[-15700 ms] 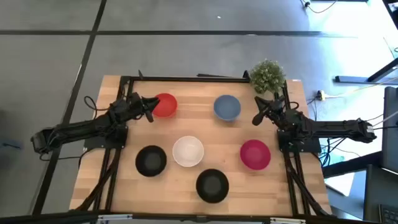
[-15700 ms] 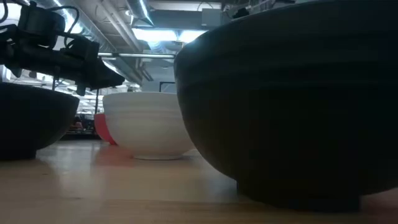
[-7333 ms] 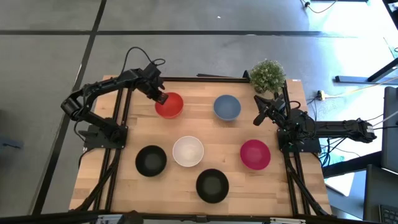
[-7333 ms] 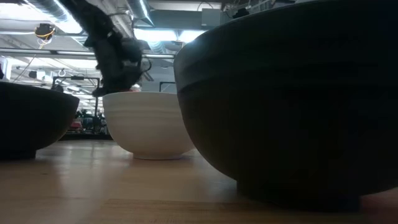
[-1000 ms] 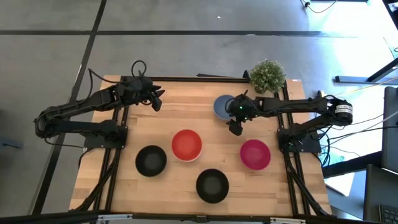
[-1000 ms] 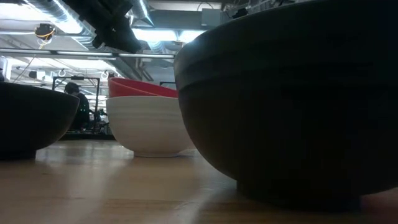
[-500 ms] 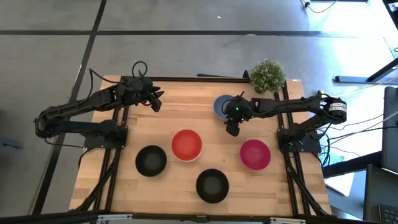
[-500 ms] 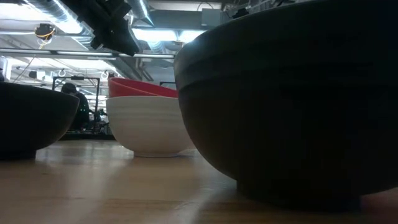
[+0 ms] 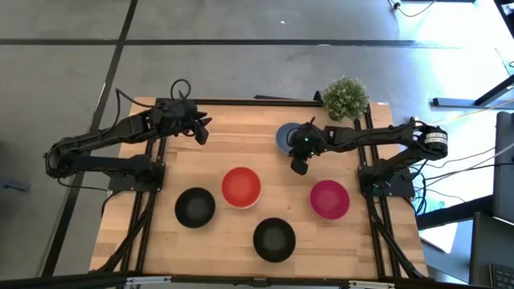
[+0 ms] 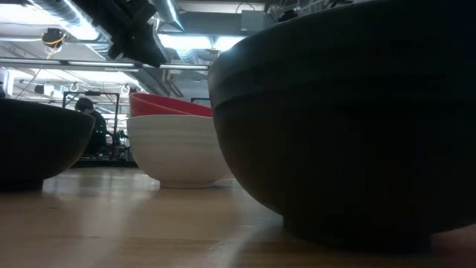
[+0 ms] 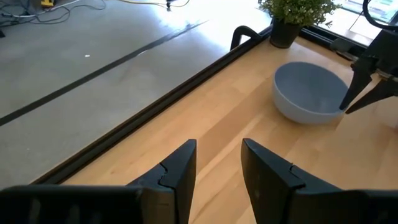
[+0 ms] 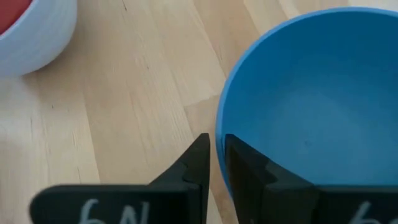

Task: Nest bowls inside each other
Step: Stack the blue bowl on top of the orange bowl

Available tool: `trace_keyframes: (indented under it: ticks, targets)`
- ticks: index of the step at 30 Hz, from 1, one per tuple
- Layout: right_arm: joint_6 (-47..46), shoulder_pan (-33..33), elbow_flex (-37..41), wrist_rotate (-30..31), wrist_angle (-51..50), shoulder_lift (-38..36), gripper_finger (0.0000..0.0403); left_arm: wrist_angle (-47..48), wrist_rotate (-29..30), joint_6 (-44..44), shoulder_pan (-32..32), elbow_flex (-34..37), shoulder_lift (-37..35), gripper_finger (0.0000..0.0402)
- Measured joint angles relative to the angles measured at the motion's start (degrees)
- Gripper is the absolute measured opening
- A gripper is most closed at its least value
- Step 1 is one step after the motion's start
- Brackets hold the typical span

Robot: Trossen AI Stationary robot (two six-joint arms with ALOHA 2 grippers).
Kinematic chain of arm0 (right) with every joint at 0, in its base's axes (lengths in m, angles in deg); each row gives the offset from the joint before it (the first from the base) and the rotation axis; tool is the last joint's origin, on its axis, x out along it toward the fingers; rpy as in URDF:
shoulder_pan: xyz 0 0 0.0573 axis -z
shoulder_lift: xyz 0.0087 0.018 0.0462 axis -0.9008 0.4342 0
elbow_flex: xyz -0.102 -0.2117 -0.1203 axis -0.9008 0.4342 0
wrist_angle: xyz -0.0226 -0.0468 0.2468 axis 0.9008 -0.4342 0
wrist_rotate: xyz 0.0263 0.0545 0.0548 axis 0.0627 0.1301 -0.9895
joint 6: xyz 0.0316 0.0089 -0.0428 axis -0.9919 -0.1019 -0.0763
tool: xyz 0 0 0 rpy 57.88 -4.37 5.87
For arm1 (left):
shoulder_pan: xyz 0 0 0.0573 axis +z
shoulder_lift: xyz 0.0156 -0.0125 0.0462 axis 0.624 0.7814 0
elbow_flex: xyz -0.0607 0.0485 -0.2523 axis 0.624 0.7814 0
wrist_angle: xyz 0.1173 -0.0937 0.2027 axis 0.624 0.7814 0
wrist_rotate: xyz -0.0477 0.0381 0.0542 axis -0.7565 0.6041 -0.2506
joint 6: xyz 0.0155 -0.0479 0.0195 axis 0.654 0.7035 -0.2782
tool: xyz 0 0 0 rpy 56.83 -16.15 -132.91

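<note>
The blue bowl [image 9: 289, 135] stands on its base far right of centre; my right gripper [image 9: 299, 164] is at its near rim, shut on it. The red bowl [image 9: 241, 185] sits nested in the white bowl [image 10: 178, 152] at mid-table. Two black bowls [image 9: 195, 207] [image 9: 274, 238] and the magenta bowl [image 9: 329, 199] stand apart on their bases nearer the front. My left gripper [image 9: 201, 130] hovers open over the far left of the table, holding nothing. My right gripper [image 12: 216, 142] has the blue bowl's rim [image 12: 219, 124] on its near side between its two fingers, one finger [image 12: 199, 158] outside the wall and one [image 12: 242, 165] inside. The fingers come from above, slanting down. The bowl [image 11: 308, 90] rests on the table.
A small green potted plant [image 9: 345, 98] stands at the far right corner, just behind the blue bowl. A dark frame rail [image 11: 186, 81] runs along the table's far edge. Bare wood [image 9: 241, 144] lies between the two grippers.
My right gripper has edged a little toward the table's left along the blue bowl's near rim, its arm reaching farther in. The red bowl has moved from the far left into the white bowl; the other bowls have stayed where they were.
</note>
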Motion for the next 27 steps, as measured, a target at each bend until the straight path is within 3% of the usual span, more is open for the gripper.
trace_keyframes:
  ticks: [22, 27]
  targets:
    - [0.0, 0.0, 0.0, 0.0, 2.4, 4.9, 0.008, 2.6, 0.0, 0.0, 0.0, 0.0, 0.0, 0.0121]
    - [1.1, 0.0, 0.0, 0.4, 3.2, 5.1, 0.0041, 2.7, 0.0, 0.0, 0.0, 0.0, 0.0, 0.0121]
